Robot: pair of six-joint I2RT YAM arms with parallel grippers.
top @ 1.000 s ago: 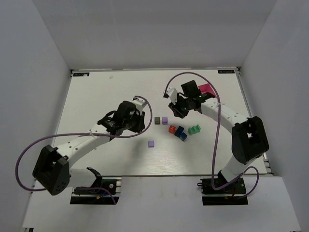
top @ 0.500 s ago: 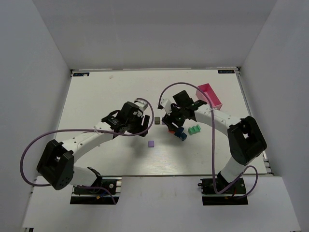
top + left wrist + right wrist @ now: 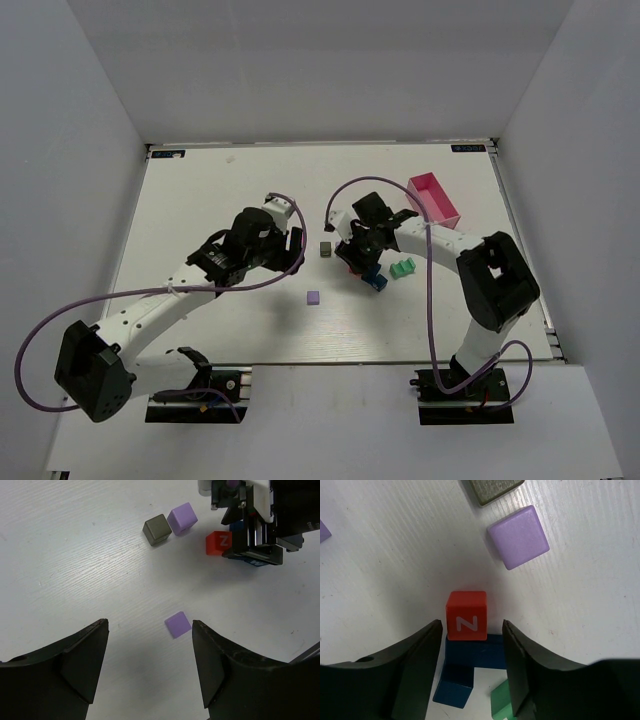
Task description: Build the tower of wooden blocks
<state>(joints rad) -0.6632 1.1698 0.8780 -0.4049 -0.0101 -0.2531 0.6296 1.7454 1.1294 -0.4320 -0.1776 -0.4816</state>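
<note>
While the left gripper [image 3: 150, 625] is hanging open and the right gripper [image 3: 471, 627] is straddling, jaws apart, the red block [image 3: 466, 622] beside the blue block [image 3: 475, 653], this light, hard cube is seemingly wanting opposite flat faces pinched.

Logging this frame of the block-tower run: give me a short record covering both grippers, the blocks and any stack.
left gripper: open, holding nothing; a lilac block lies loose just beyond its fingertips
right gripper: open, straddling the red block, with a gap on each side
red block: marked N, up against a blue block
other blocks: second lilac block and dark grey block side by side; green block near the blue
pink tray: far right, apart from the blocks
stack: none visible yet
</note>
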